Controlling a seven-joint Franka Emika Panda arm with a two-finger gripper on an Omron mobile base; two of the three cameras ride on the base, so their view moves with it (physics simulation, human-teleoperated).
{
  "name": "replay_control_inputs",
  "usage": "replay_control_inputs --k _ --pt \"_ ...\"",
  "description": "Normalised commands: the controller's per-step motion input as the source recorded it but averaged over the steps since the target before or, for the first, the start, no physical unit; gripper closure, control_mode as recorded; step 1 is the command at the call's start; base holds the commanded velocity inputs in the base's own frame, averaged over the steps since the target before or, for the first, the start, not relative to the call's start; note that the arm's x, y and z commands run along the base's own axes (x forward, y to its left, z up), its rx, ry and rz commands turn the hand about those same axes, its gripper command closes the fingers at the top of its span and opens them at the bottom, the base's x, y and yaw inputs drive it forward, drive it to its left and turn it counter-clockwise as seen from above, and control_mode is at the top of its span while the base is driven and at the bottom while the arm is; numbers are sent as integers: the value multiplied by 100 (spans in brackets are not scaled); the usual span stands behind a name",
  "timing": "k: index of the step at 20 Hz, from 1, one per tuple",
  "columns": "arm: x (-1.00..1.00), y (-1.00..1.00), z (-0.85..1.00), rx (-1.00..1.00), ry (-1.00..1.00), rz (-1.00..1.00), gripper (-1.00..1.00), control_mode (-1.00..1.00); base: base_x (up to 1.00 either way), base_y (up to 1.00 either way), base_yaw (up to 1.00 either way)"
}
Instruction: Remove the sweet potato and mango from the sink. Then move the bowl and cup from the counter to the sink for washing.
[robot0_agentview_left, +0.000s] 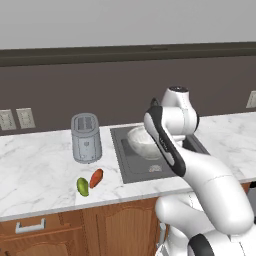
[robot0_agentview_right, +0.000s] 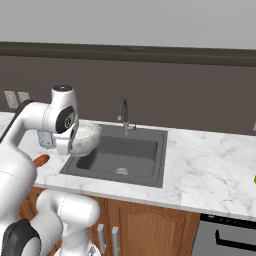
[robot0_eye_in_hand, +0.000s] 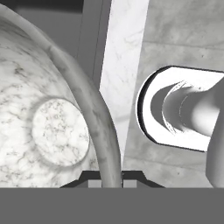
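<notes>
The whitish mottled bowl (robot0_agentview_left: 144, 141) hangs tilted over the left part of the dark sink (robot0_agentview_left: 145, 169), higher than the counter. In the hand view my gripper (robot0_eye_in_hand: 111, 179) is shut on the bowl's rim (robot0_eye_in_hand: 94, 109), which runs up between the two fingertips. From the right base view, the bowl (robot0_agentview_right: 89, 138) sits just beside my wrist, above the sink (robot0_agentview_right: 127, 152). The orange-red sweet potato (robot0_agentview_left: 96, 177) and green mango (robot0_agentview_left: 82, 186) lie side by side on the marble left of the sink. A yellow sliver, perhaps the cup (robot0_agentview_right: 254, 179), shows at the right edge.
A grey toaster (robot0_agentview_left: 86, 137) stands on the counter behind the fruit, left of the sink. The curved faucet (robot0_agentview_right: 123, 114) rises at the basin's back edge. A drain (robot0_agentview_right: 121, 171) marks the basin floor. Wide marble counter (robot0_agentview_right: 210, 170) stretches to the right.
</notes>
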Motion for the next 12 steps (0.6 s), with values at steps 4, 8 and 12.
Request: replay_control_inputs --k 4,8,12 --pt "8 -17 -14 0 6 -4 100 -100 0 0 0" --pt "10 -13 -13 0 4 -3 100 -100 0 0 0" --pt "14 -8 -13 0 1 -1 100 -100 0 0 0"
